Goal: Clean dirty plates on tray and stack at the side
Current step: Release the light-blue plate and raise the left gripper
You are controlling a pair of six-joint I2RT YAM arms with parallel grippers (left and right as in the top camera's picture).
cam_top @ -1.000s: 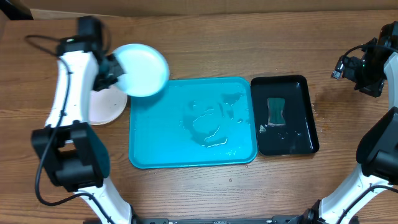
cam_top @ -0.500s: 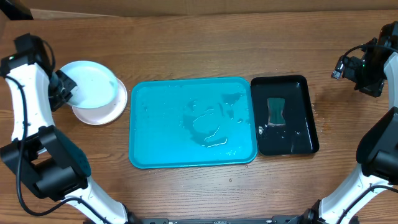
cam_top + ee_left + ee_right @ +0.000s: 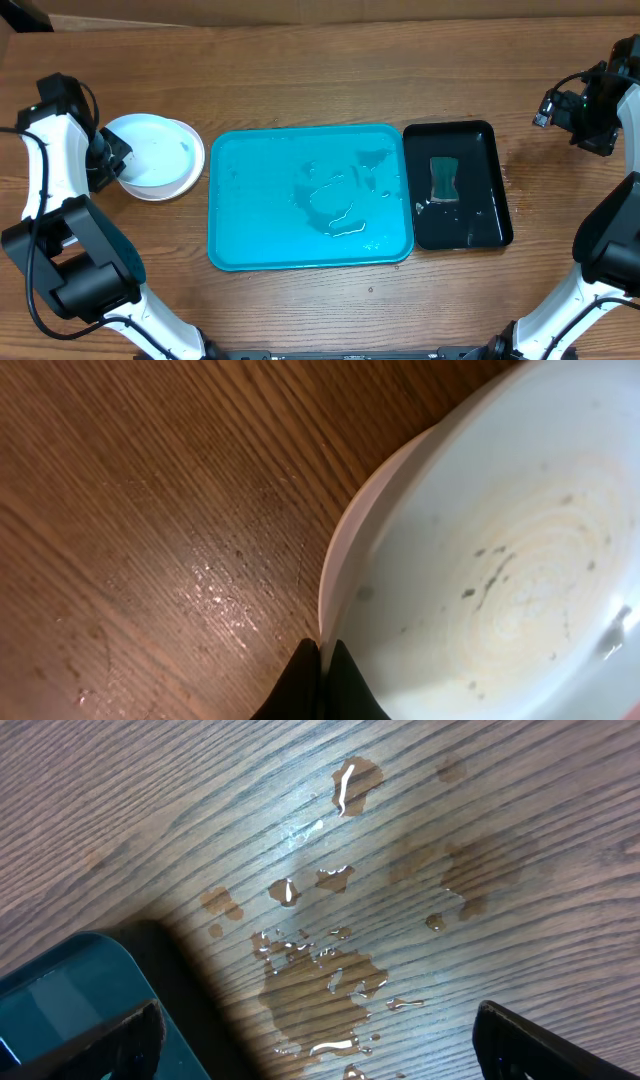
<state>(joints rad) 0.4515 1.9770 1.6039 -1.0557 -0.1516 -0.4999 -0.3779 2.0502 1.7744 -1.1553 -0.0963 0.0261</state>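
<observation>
Overhead: left gripper point(image 3: 108, 160) has swung out from over the blue tray point(image 3: 250, 225) and come down at the table's far left. The top plate point(image 3: 150, 150) it carried now sits just right of its fingers, still held tilted and off-centre over the lower plate. Blue tray lies well right of those fingers and holds only a water film, no plates. Right gripper point(image 3: 585, 112) is unchanged, parked beyond the black tray point(image 3: 478, 228) and its sponge point(image 3: 443, 178).

Left wrist: left gripper point(image 3: 322, 672) fingers are pinched together on the top plate point(image 3: 500, 580) rim. Lower plate's edge point(image 3: 345, 540) shows just outside it. A few dark specks point(image 3: 492, 575) remain in the bowl.

Right wrist: right gripper point(image 3: 315, 1042) fingers are spread wide and hold nothing. Puddles point(image 3: 320, 990) on the table point(image 3: 150, 810) lie between them.

Read: stacking looks basically done. Letting go is what's left.
</observation>
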